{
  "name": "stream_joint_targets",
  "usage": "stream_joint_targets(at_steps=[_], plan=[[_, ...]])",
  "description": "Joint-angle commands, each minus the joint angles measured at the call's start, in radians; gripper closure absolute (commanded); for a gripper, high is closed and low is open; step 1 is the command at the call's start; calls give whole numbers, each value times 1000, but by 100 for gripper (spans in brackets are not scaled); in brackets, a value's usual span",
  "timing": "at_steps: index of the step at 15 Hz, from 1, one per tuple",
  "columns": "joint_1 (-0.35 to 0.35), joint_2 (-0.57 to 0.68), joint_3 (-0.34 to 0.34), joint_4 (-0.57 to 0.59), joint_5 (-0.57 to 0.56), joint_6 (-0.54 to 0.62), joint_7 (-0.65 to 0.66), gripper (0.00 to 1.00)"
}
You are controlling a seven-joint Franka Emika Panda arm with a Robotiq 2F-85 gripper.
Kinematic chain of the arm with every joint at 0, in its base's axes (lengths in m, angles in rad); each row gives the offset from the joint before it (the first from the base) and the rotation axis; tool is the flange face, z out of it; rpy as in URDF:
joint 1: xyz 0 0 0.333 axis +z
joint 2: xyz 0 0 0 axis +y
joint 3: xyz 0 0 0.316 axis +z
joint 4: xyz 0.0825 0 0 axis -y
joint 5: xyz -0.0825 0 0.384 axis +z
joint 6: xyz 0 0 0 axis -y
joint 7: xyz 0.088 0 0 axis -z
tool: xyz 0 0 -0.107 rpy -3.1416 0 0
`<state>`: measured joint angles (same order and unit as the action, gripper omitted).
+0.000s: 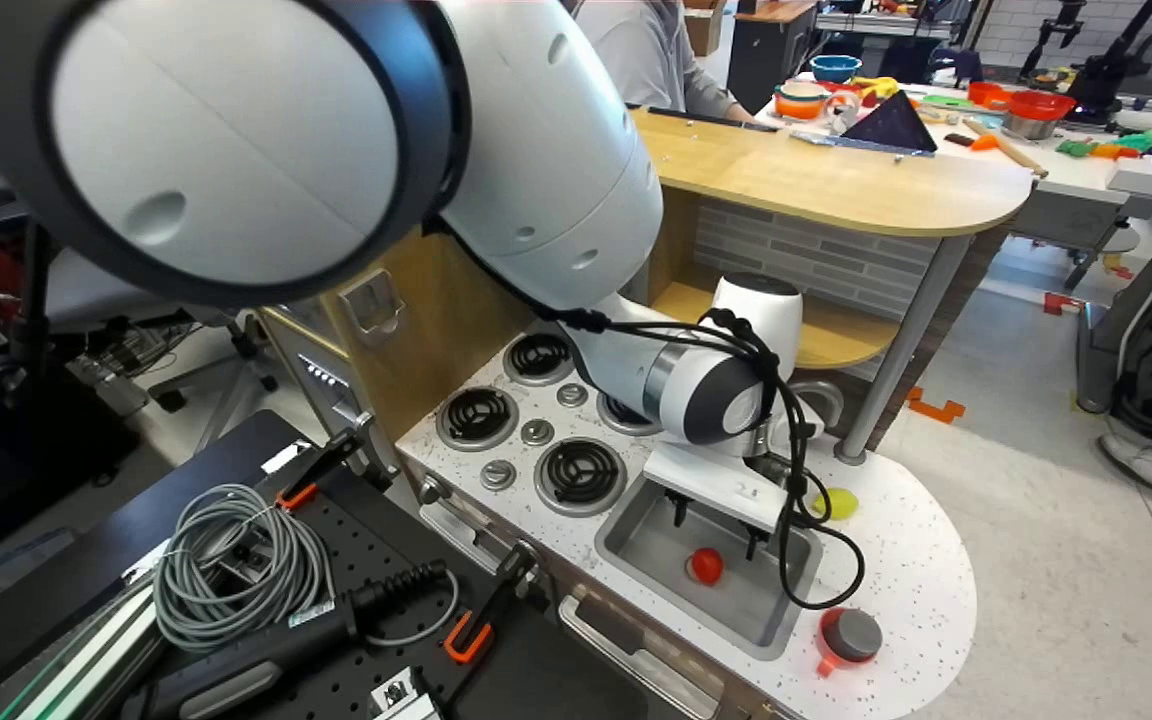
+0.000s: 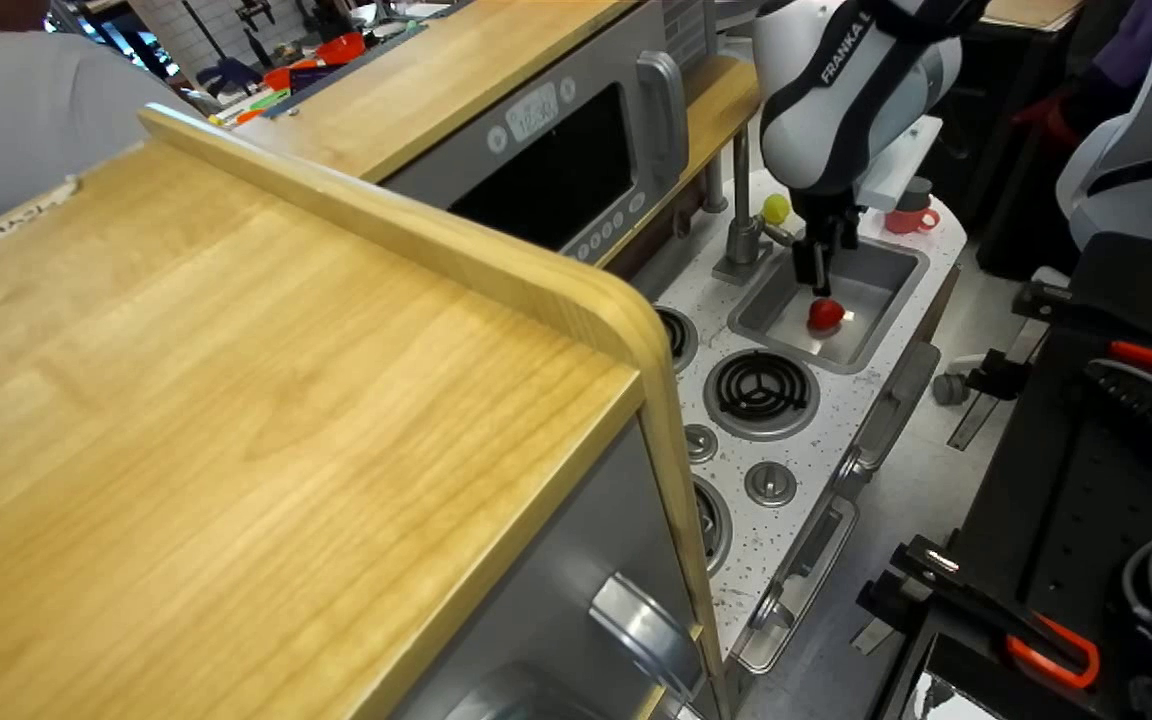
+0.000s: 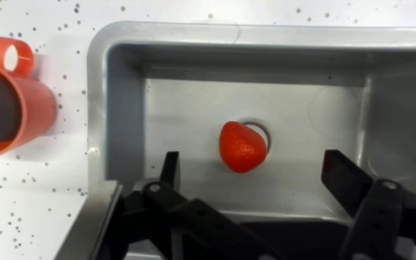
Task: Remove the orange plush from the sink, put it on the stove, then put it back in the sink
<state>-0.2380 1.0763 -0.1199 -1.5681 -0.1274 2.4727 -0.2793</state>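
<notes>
One Robotiq gripper [image 3: 255, 162], jaws spread wide, is positioned over the metal sink [image 3: 96, 101], where the strawberry-shaped red toy [image 3: 241, 148] rests (at the edge of the drain hole [image 3: 260, 132])

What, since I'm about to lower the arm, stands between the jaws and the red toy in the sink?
Nothing visible: the open jaws hang over the sink, with the red toy uncovered on its floor.
</notes>
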Motion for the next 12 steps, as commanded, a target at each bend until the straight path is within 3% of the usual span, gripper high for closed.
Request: stream_joint_targets(at_steps=[1,7,12], plan=[[-30,-176,12,-209,-1,28,-26,0],[-81,-373,15,-451,11,56,-56,0],[-78,-616,-5,-648,-26,185,-101,0]])
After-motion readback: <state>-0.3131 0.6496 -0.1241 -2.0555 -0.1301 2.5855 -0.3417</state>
